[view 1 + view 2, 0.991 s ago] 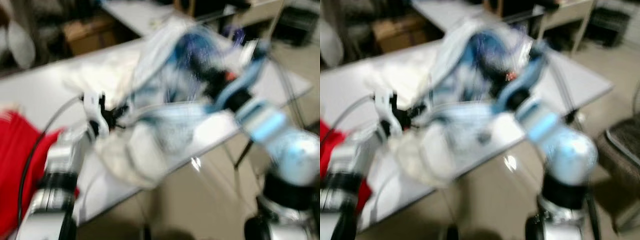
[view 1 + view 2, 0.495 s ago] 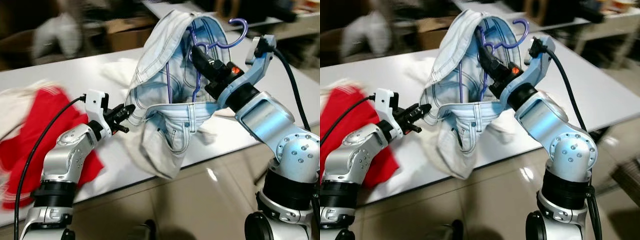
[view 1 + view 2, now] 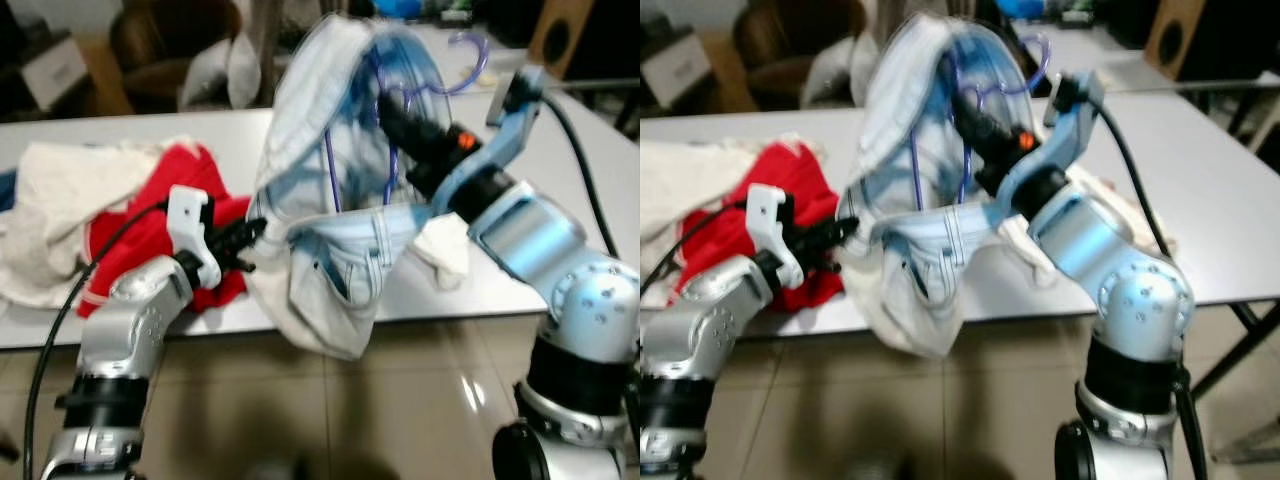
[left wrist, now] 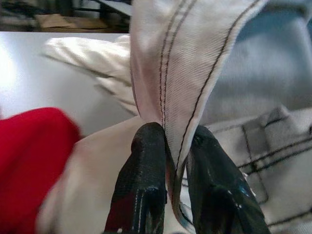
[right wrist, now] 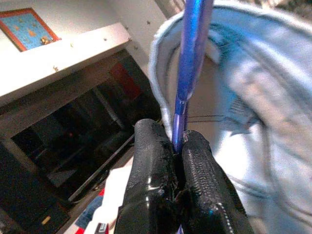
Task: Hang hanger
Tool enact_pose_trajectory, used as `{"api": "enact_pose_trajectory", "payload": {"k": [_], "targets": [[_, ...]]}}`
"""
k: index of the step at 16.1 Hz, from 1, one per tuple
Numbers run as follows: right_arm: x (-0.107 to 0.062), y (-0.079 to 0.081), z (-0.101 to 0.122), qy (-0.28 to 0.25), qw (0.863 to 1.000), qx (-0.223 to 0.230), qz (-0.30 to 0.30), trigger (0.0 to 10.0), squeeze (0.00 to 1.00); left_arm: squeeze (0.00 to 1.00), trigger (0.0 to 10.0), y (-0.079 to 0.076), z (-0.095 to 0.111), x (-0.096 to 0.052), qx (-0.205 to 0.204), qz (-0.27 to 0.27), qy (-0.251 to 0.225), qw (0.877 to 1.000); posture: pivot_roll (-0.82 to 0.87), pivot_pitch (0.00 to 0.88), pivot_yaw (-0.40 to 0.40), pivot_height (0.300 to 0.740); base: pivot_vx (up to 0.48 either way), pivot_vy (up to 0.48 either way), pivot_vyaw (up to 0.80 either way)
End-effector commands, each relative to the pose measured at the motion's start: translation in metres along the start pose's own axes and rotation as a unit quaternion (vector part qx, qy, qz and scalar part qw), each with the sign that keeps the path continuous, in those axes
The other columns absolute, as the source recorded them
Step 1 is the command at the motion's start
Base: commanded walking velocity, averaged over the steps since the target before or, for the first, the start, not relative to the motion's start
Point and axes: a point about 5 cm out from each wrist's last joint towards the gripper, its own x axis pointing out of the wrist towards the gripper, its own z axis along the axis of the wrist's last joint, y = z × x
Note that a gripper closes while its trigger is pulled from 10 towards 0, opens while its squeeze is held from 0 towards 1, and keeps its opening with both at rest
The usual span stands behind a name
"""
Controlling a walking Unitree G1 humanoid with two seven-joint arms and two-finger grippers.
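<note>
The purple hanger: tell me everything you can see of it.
The purple hanger is thin, glossy, probably plastic, with a curled hook at the top. It is held upright above the white table. The right gripper pinches its bar between shut fingers. Pale blue denim shorts drape over it, hiding most of its frame; the left gripper clamps the shorts' stitched hem.

**Jeans raised on a hanger above the table**

Pale jeans (image 3: 330, 210) hang over the white table (image 3: 60, 325) on a purple hanger (image 3: 455, 75); the right gripper (image 3: 390, 110) apparently grips it, while the left gripper (image 3: 255, 232) pinches the denim's edge beside a red garment (image 3: 150, 235).
</note>
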Motion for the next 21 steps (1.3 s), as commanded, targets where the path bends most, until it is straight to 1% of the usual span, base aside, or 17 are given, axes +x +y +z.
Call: {"api": "enact_pose_trajectory", "payload": {"k": [1, 9, 10, 11, 12, 13, 14, 16, 17, 18, 19, 20, 21], "targets": [[0.001, 0.007, 0.005, -0.01, 1.0, 0.002, 0.021, 10.0, 0.0, 0.0, 10.0, -0.001, -0.001, 0.0, -0.003, -0.002, 0.006, 1.0, 0.0, 0.016, 0.071, 0.74, 0.0, -0.375, 0.8], [0.001, 0.009, 0.004, -0.012, 1.0, 0.0, 0.026, 10.0, 0.0, 0.0, 10.0, -0.004, -0.001, -0.003, -0.004, -0.005, 0.008, 1.0, 0.0, 0.0, 0.078, 0.74, 0.0, -0.367, 0.8], [0.001, 0.01, 0.003, -0.009, 1.0, 0.0, 0.029, 10.0, 0.0, 0.0, 10.0, -0.005, -0.001, -0.005, -0.016, -0.006, 0.008, 1.0, 0.0, 0.0, 0.077, 0.74, 0.0, 0.0, 0.8], [-0.001, 0.013, 0.002, 0.003, 0.999, -0.003, 0.037, 10.0, 0.0, 0.0, 10.0, -0.008, 0.001, -0.013, -0.023, -0.023, 0.002, 0.999, 0.0, 0.0, 0.075, 0.74, 0.0, 0.0, 0.8], [-0.002, 0.014, 0.001, 0.011, 0.999, -0.004, 0.042, 10.0, 0.0, 0.0, 10.0, -0.009, 0.002, -0.017, -0.024, -0.028, 0.002, 0.999, 0.0, 0.002, 0.07, 0.74, 0.0, 0.0, 0.8], [-0.004, 0.016, -0.002, 0.027, 0.998, -0.009, 0.049, 10.0, 0.0, 0.0, 10.0, -0.011, 0.002, -0.024, -0.025, -0.038, 0.006, 0.999, -0.01, 0.006, 0.069, 0.74, 0.0, 0.0, 0.8], [-0.008, 0.018, -0.005, 0.044, 0.997, -0.013, 0.058, 10.0, 0.0, 0.0, 10.0, -0.016, 0.0, -0.034, -0.025, -0.054, 0.016, 0.998, -0.01, 0.006, 0.069, 0.74, 0.0, 0.0, 0.8], [-0.017, 0.021, -0.009, 0.079, 0.994, -0.016, 0.078, 10.0, 0.0, 0.0, 10.0, -0.023, -0.004, -0.051, -0.034, -0.07, 0.029, 0.997, 0.0, 0.023, 0.051, 0.74, 0.0, 0.0, 0.8], [-0.026, 0.021, -0.014, 0.113, 0.989, -0.029, 0.087, 10.0, 0.0, 0.0, 10.0, -0.025, -0.005, -0.065, -0.044, -0.073, 0.035, 0.996, 0.0, 0.033, 0.041, 0.74, 0.0, 0.0, 0.8], [-0.029, 0.02, -0.017, 0.128, 0.987, -0.035, 0.089, 10.0, 0.0, 0.0, 10.0, -0.026, -0.006, -0.07, -0.046, -0.076, 0.038, 0.995, 0.0, 0.034, 0.039, 0.74, 0.0, 0.0, 0.8], [-0.035, 0.019, -0.025, 0.155, 0.983, -0.038, 0.095, 10.0, 0.0, 0.0, 10.0, -0.027, -0.009, -0.084, -0.05, -0.08, 0.051, 0.994, 0.01, 0.042, 0.031, 0.74, 0.0, 0.0, 0.8], [-0.035, 0.019, -0.027, 0.161, 0.981, -0.037, 0.097, 10.0, 0.0, 0.0, 10.0, -0.027, -0.01, -0.088, -0.052, -0.08, 0.054, 0.994, 0.01, 0.045, 0.029, 0.74, 0.0, 0.0, 0.8], [-0.036, 0.018, -0.032, 0.174, 0.979, -0.035, 0.096, 10.0, 0.0, 0.0, 10.0, -0.027, -0.011, -0.097, -0.058, -0.072, 0.059, 0.994, 0.02, 0.052, 0.021, 0.74, 0.0, 0.0, 0.8]]}}
